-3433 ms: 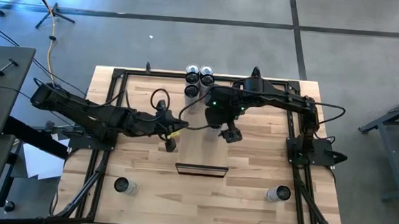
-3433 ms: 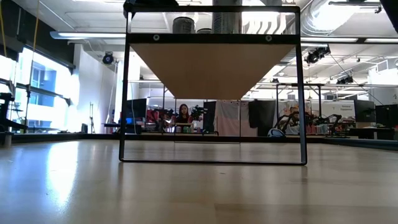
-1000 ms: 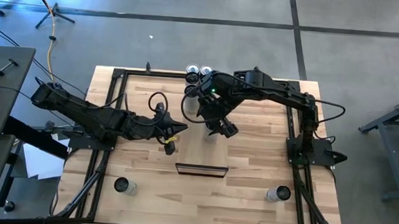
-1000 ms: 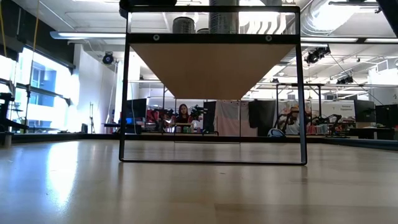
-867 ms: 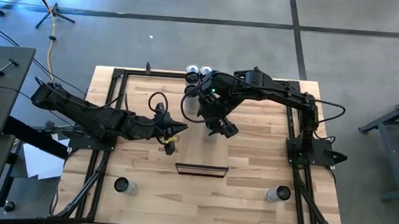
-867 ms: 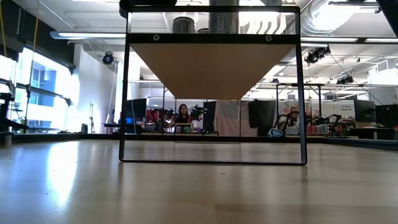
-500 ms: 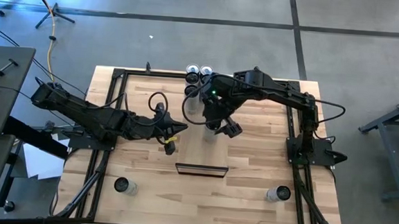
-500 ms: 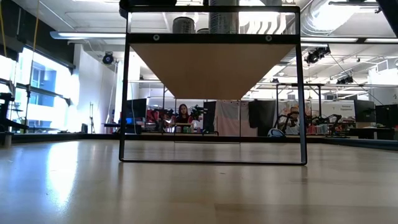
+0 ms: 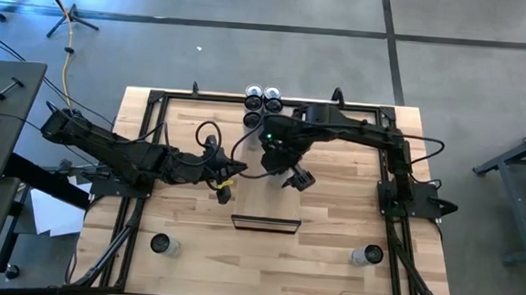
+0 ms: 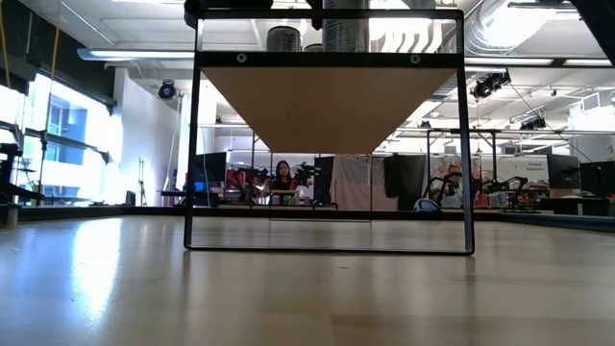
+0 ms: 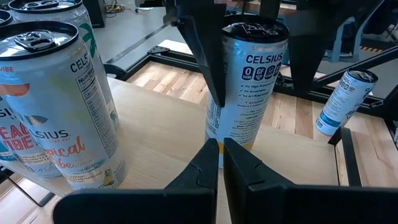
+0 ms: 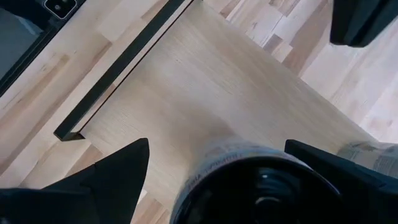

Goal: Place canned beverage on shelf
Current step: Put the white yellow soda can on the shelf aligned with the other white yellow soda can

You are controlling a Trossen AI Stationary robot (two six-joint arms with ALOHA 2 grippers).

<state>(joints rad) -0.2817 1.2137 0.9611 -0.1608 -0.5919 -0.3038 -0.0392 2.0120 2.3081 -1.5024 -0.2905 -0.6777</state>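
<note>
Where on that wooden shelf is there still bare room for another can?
The shelf is bare from the right gripper to its dark front edge. Its far end is crowded with Celsius cans. The gripper straddles one can.

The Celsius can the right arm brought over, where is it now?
In the left wrist view the Celsius can stands upright on the shelf, between the open fingers of the right end effector, apart from the can cluster at the shelf's far end.

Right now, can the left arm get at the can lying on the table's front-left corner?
Probably yes: that can lies alone on bare tabletop, nothing around it. The left end effector sits shut beside the shelf, so it must swing back and open first.
</note>
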